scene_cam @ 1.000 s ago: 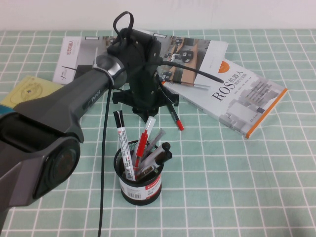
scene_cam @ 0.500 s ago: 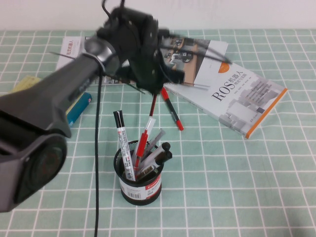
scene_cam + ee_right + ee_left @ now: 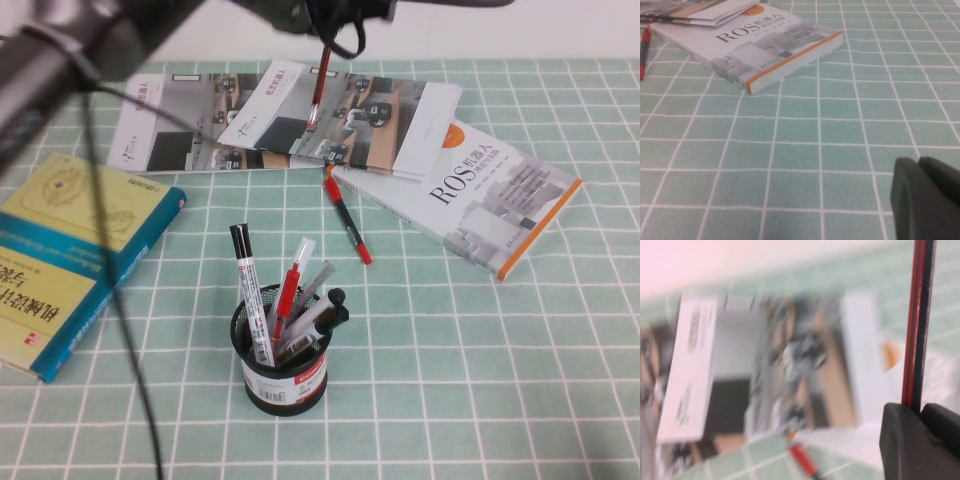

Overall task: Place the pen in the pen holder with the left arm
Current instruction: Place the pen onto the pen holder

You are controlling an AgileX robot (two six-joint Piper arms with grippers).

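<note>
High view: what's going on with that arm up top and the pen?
The left gripper, raised near the top of the high view, is shut on the pen, which hangs above the open magazines. The pen holder stands nearer the robot, already holding several pens, so the drop is not yet done. A red pen lies on the tablecloth. The right gripper is parked low over bare cloth, its fingers together.

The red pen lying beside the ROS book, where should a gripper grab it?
Grip the red pen mid-barrel, from straight above, jaws across it: it lies flat with cloth free both sides. The left gripper, over the magazines, is shut on the thin pen; the right gripper sits low over cloth.
</note>
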